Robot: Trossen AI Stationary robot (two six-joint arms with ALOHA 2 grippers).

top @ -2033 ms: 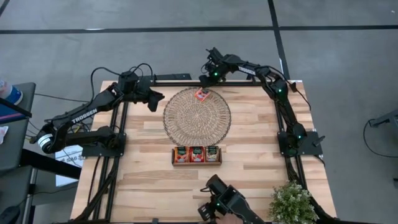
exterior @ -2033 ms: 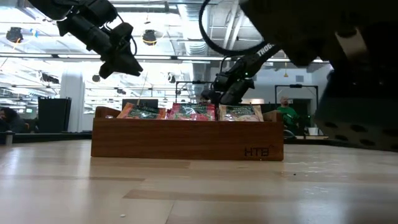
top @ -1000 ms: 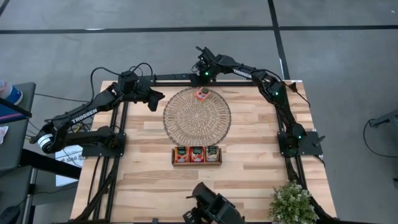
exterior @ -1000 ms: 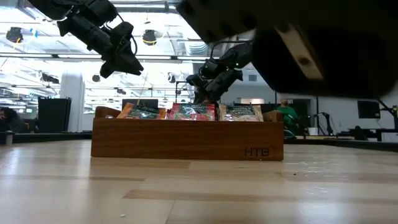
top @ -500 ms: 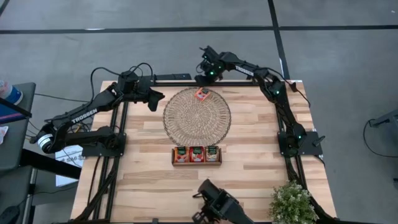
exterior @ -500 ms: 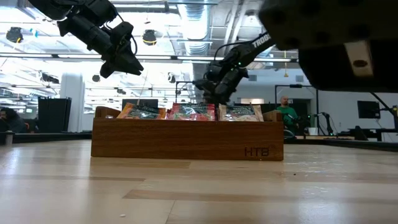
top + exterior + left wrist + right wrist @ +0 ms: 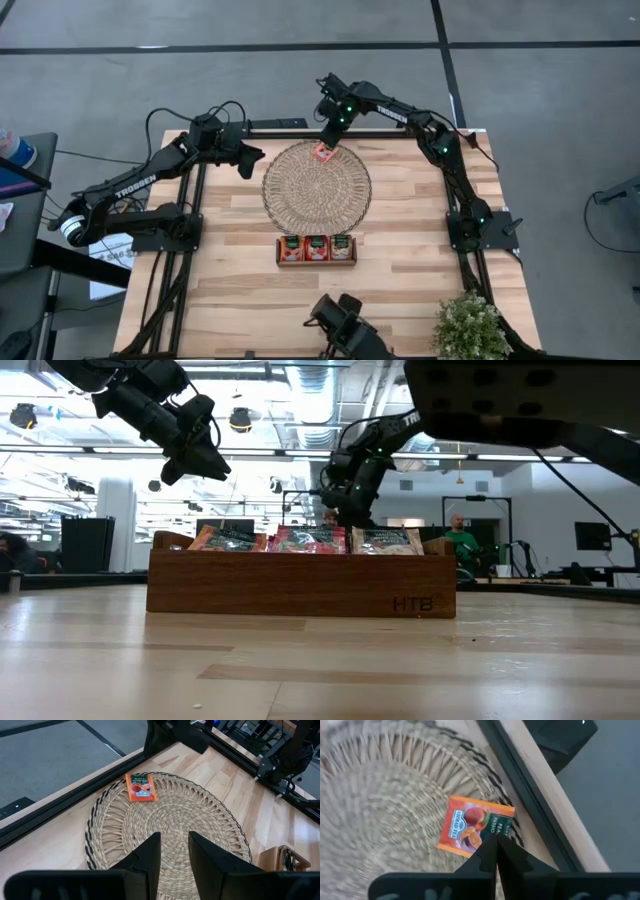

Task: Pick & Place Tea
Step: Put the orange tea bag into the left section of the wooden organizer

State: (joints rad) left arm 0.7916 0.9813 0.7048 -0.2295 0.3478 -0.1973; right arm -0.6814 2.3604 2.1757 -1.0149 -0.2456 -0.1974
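sachets in tray (image 7: 300,540): only the top edges show above the wooden tray (image 7: 300,585) wall in the low view; three can be made out.
sachet print (image 7: 475,826): partly covered by the right hand (image 7: 496,851).
woven mat (image 7: 380,805): blurred and cut off at the picture's edge.
third arm (image 7: 345,328): cut off at the bench's near edge.
plant (image 7: 470,328): cropped below.

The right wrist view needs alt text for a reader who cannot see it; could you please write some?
A single orange tea sachet with a dark green end lies flat near the edge of a round woven mat. The right end effector, its fingers shut, sits just above the sachet's edge, with the wooden table edge and black frame rail beyond.
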